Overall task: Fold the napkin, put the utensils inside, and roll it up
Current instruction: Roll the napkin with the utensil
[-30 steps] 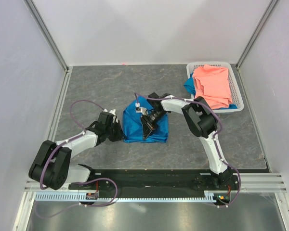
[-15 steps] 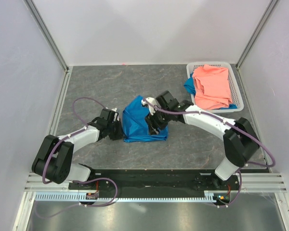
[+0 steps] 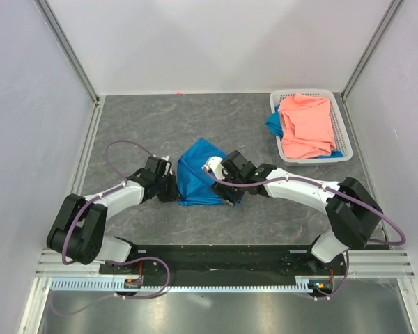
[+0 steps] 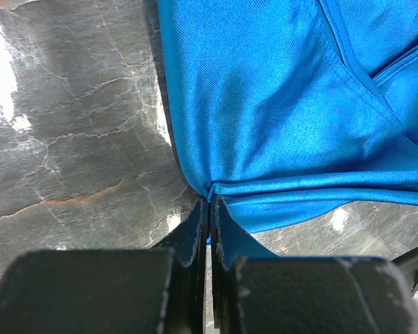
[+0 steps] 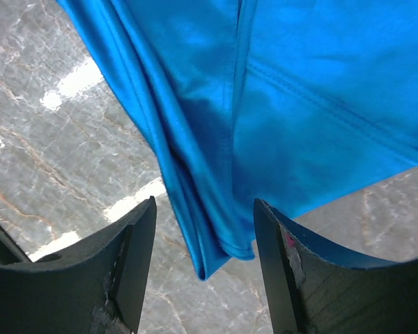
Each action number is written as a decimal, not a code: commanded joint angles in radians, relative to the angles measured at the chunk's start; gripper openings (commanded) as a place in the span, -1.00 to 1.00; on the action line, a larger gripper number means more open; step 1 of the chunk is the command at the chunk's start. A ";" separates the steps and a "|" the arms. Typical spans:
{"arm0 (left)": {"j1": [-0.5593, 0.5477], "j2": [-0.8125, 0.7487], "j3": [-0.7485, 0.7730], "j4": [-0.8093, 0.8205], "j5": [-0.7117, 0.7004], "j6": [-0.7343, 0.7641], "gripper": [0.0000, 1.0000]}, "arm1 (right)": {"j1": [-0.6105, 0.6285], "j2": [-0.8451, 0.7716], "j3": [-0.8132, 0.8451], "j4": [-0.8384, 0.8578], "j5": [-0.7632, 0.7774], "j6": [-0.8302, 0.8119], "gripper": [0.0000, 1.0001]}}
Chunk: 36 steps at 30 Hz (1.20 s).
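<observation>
Napkin (image 3: 198, 174), bright blue, lies bunched mid-desk (image 3: 139, 125), well apart from the white basket (image 3: 299, 92) and its pink cloth (image 3: 306, 125) in the far right corner. Left pincer (image 4: 209, 205) is clamped tight on the napkin's edge. Right pincer (image 5: 203, 209) gapes open, jaws astride a folded hem, gripping nothing.

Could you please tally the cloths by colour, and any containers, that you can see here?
Blue cloths: 2, the napkin and the blue scrap under the pink one
Pink cloths: 1, the pink cloth
White containers: 1, the basket
Total: 4
</observation>
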 commanded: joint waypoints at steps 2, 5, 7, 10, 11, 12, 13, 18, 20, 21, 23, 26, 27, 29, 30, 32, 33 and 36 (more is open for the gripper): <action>0.001 0.027 0.003 -0.049 -0.016 0.036 -0.96 | 0.004 0.010 0.005 0.030 0.009 -0.047 0.30; -0.001 0.030 0.005 -0.050 -0.014 0.036 -0.96 | 0.007 0.030 0.010 0.010 -0.035 -0.040 0.25; 0.001 0.029 0.005 -0.050 -0.014 0.036 -0.96 | 0.006 0.031 0.008 0.005 -0.061 -0.036 0.24; -0.001 0.030 0.005 -0.052 -0.012 0.037 -0.96 | 0.006 0.034 0.001 0.002 -0.066 -0.033 0.22; -0.001 0.030 0.005 -0.052 -0.012 0.036 -0.96 | 0.006 0.039 -0.001 0.001 -0.054 -0.033 0.22; 0.001 0.030 0.005 -0.050 -0.012 0.037 -0.96 | 0.006 0.048 0.001 -0.002 -0.046 -0.031 0.21; -0.001 0.030 0.006 -0.052 -0.012 0.037 -0.96 | 0.006 0.054 0.002 -0.002 -0.034 -0.030 0.21; -0.001 0.032 0.006 -0.050 -0.011 0.037 -0.96 | 0.001 0.114 0.024 -0.033 0.035 -0.027 0.12; 0.001 0.032 0.008 -0.050 -0.008 0.039 -0.96 | -0.002 0.128 0.030 -0.039 0.035 -0.028 0.08; -0.001 0.033 0.008 -0.050 -0.008 0.039 -0.96 | -0.002 0.134 0.034 -0.044 0.023 -0.028 -0.07; 0.001 0.035 0.009 -0.050 -0.006 0.039 -0.96 | -0.003 0.137 0.043 -0.062 0.005 -0.028 -0.28; 0.001 0.035 0.009 -0.052 -0.008 0.040 -0.96 | -0.003 0.135 0.059 -0.099 -0.061 -0.028 -0.59; 0.001 0.033 0.009 -0.053 -0.008 0.040 -0.96 | -0.003 0.140 0.068 -0.114 -0.086 -0.028 -0.68; 0.001 0.033 0.011 -0.056 -0.008 0.040 -0.96 | -0.005 0.158 0.094 -0.174 -0.168 -0.031 -0.73; 0.001 0.032 0.011 -0.061 -0.009 0.040 -0.96 | -0.006 0.168 0.106 -0.195 -0.201 -0.034 -0.77; 0.001 0.033 0.012 -0.066 -0.012 0.042 -0.96 | -0.019 0.206 0.132 -0.250 -0.294 -0.043 -0.78; 0.001 0.035 0.017 -0.072 -0.014 0.045 -0.96 | -0.034 0.220 0.142 -0.266 -0.319 -0.045 -0.81; 0.001 0.044 0.022 -0.084 -0.022 0.046 -0.96 | -0.066 0.273 0.158 -0.303 -0.397 -0.063 -0.82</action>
